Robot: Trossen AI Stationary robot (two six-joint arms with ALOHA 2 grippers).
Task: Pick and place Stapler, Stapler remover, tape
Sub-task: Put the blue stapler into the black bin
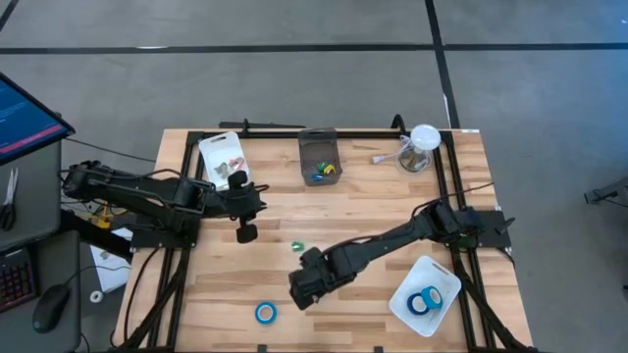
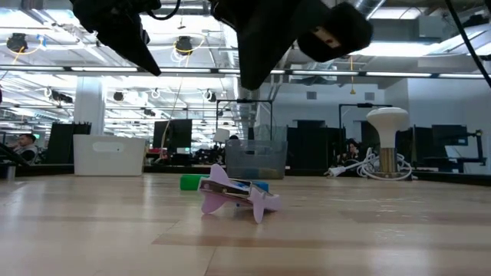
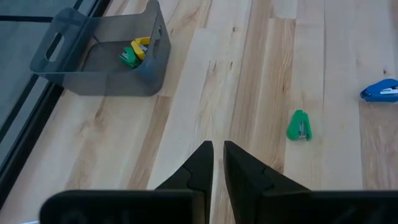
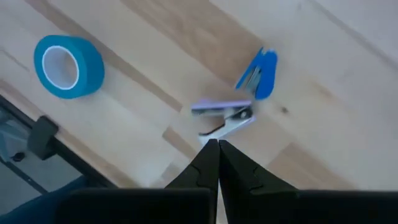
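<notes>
Below closed right hand point(image 4: 217, 144), purple stapler remover point(image 4: 222, 115) lies sideways, w/ blue stapler point(image 4: 260, 73) angled beside.

No lettering, label, brand, number or sign can be read in any view. The monitor point(image 1: 25, 118) at the upper left of the high view shows only blue and red streaks, too small to make out.
</notes>
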